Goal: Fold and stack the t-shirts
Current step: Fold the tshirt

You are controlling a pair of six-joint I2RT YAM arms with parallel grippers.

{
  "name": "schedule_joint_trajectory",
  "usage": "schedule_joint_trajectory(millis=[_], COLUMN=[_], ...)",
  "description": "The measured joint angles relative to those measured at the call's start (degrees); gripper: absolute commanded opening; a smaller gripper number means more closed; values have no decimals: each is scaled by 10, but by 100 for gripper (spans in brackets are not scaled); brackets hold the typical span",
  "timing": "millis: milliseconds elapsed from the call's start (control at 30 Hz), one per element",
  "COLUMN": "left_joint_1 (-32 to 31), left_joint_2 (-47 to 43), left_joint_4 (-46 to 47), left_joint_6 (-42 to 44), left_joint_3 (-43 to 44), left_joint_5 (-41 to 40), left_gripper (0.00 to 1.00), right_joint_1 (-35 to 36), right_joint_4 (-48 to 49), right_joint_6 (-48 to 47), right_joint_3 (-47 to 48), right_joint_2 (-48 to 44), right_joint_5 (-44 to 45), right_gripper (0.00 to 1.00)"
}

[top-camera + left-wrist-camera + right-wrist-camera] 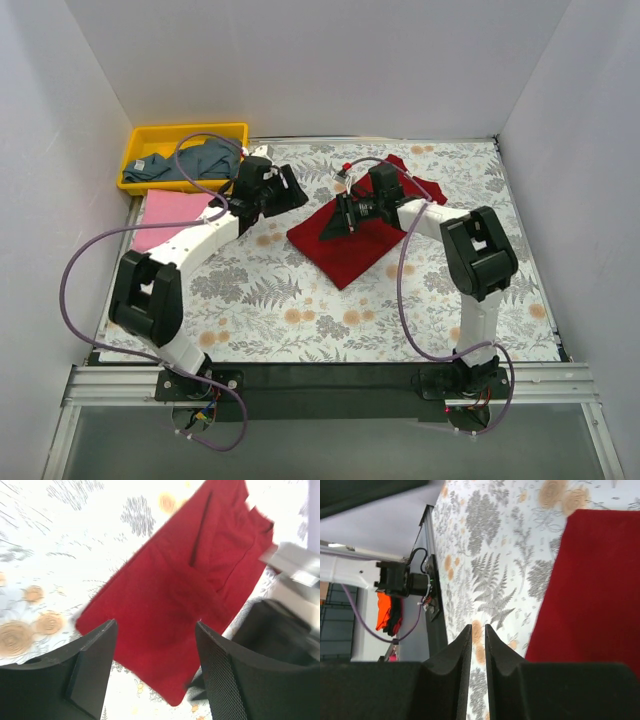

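**One shirt partly folded, one already folded, one untouched, nothing stacked**

White walls box in my table, which is covered with a fern-and-flower printed cloth.

The dark red t-shirt lies near the middle of it. It is gathered into a rough rectangle with layered edges and a crease, and a bit of cloth pokes out at the far right end. I judge this fold begun but not tidy.

The pink t-shirt lies flat near the left edge of the table, just in front of the yellow bin. It has already been folded. The blue-grey t-shirt is bunched up inside the bin. No shirt sits on another, so by my reckoning most of the job is left:

- finish the red shirt
- fold the blue-grey one
- build the stack

My left gripper hangs over the table just left of the red shirt, fingers spread wide and holding nothing. My right gripper is over the red shirt's near-left part. Its fingers are drawn almost together, and only a thin slit shows the printed table between them. No cloth is pinched there.
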Motion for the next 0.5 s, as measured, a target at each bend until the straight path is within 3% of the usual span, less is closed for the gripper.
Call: schedule_joint_trajectory(millis=[300,500], left_joint_1=[13,13], left_joint_2=[-157,-283], left_joint_4=[-21,-45], left_joint_6=[38,56], left_joint_3=[-151,-264], left_joint_5=[-77,-120], left_gripper=[75,77], right_joint_1=[7,0], right_joint_4=[5,6], right_joint_6=[9,-1], right_joint_3=[44,42], right_joint_2=[175,169], right_joint_5=[10,8], right_gripper=[17,17])
